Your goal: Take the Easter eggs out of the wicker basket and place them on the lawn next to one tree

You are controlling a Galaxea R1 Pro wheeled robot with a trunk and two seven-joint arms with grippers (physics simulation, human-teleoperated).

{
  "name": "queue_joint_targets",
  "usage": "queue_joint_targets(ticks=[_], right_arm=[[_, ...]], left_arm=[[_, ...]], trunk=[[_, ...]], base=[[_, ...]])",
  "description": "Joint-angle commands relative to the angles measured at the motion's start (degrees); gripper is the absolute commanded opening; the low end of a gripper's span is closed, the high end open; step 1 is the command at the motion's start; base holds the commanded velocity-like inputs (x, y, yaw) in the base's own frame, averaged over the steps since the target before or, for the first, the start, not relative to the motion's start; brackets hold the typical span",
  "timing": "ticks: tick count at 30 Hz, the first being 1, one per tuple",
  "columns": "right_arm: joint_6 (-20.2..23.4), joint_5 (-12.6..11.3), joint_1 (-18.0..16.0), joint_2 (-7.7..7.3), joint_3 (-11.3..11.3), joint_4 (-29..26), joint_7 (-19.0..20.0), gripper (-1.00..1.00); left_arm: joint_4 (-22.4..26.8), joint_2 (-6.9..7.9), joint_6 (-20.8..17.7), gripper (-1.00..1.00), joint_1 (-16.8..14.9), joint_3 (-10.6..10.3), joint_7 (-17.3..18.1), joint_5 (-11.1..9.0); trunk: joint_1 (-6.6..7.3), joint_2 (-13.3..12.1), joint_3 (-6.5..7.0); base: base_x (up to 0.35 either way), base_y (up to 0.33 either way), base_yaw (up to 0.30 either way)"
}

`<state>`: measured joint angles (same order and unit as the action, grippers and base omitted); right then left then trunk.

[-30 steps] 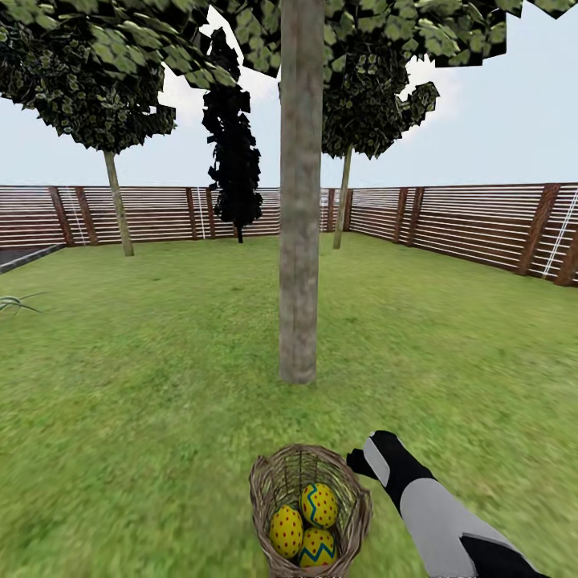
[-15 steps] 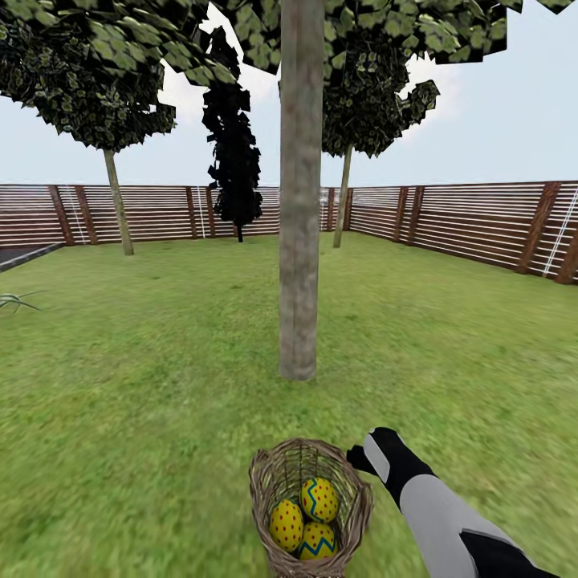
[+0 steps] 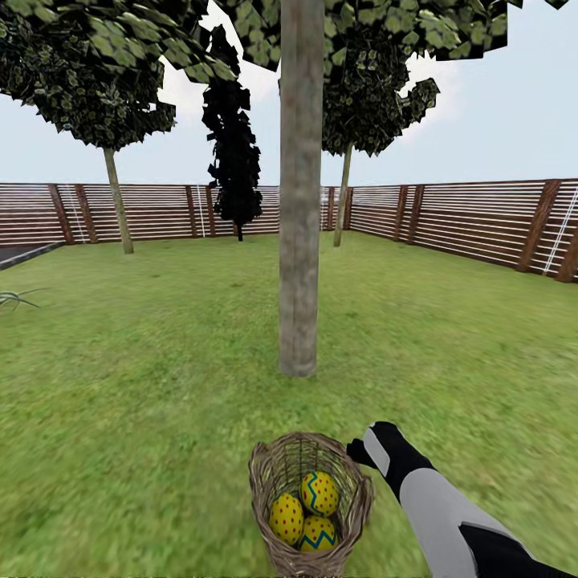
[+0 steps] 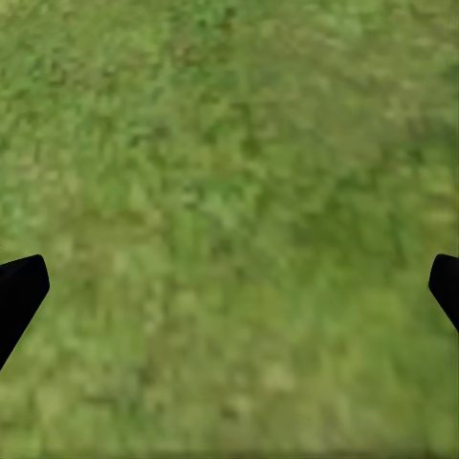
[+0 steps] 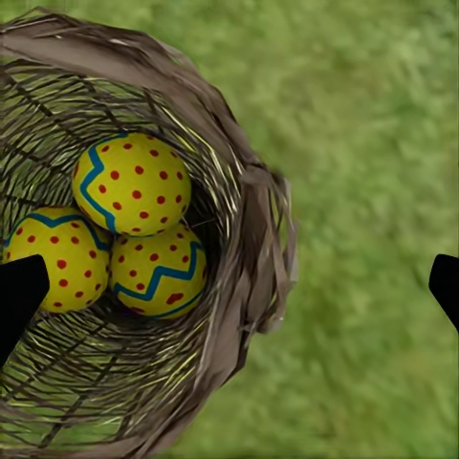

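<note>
Far left on the lawn [image 3: 144, 377], a slim-trunked tree stands by the brown slat fence [image 3: 482, 225], and a narrow, almost black tree rises a little to its right, also at the fence. The left gripper [image 4: 229, 287] hangs over bare grass with its two dark fingertips [image 4: 19, 296] spread wide at the edges of its wrist view and nothing between them.

In the middle of the scene stands the thick grey-brown tree [image 3: 299, 241], its trunk planted in the grass beyond the basket [image 3: 353, 502]. The basket sits upright on the lawn on the near side of that trunk, apart from it. All three eggs lie inside it, touching one another: a red-dotted one [image 3: 286, 518] on the left, one [image 3: 319, 493] behind and to its right, and one with a blue zigzag band [image 3: 319, 533] nearest. In the wrist view all three seem to carry some blue line, though the leftmost is partly hidden.

To the right, the right gripper [image 5: 229, 287] hovers above the basket's right rim, fingers wide apart and empty. More fence closes the far right.
</note>
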<state>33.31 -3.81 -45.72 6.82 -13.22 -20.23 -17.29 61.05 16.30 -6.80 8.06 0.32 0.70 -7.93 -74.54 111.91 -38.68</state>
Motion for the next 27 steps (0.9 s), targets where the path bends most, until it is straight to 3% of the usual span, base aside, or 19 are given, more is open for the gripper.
queue_joint_targets(ticks=[1,4,7,12,27], right_arm=[[0.18,-0.41,-0.14,0.02,-0.15,-0.09,-0.38,1.0],[0.18,-0.43,-0.46,-0.39,-0.29,-0.08,-0.38,1.0],[0.18,-0.48,-0.76,-0.9,-0.37,-0.07,-0.38,1.0],[0.18,-0.49,-1.09,-1.13,-0.4,-0.07,-0.38,1.0],[0.23,-0.42,-1.45,-1.2,-0.41,-0.03,-0.38,1.0]], left_arm=[[0.15,0.02,-0.38,1.0,0.02,0.03,0.08,-0.62],[0.19,0.02,-0.39,1.0,0.02,0.44,0.07,-0.62],[0.83,-0.02,-0.53,1.0,0.02,3.21,0.11,-0.51],[1.78,-0.04,-1.31,1.0,0.04,5.01,0.17,-0.3],[2.22,-0.04,-1.64,1.0,0.03,5.54,0.18,-0.25]], trunk=[[-0.22,0.44,-0.24],[-0.88,1.65,-0.78],[-1.54,2.85,-1.31],[-2.64,4.85,-2.21],[-5.94,10.87,-4.9]], base=[[0.0,0.0,0.0],[0.0,0.0,0.0],[0.0,0.0,0.0],[0.0,0.0,0.0],[0.0,0.0,0.0]])
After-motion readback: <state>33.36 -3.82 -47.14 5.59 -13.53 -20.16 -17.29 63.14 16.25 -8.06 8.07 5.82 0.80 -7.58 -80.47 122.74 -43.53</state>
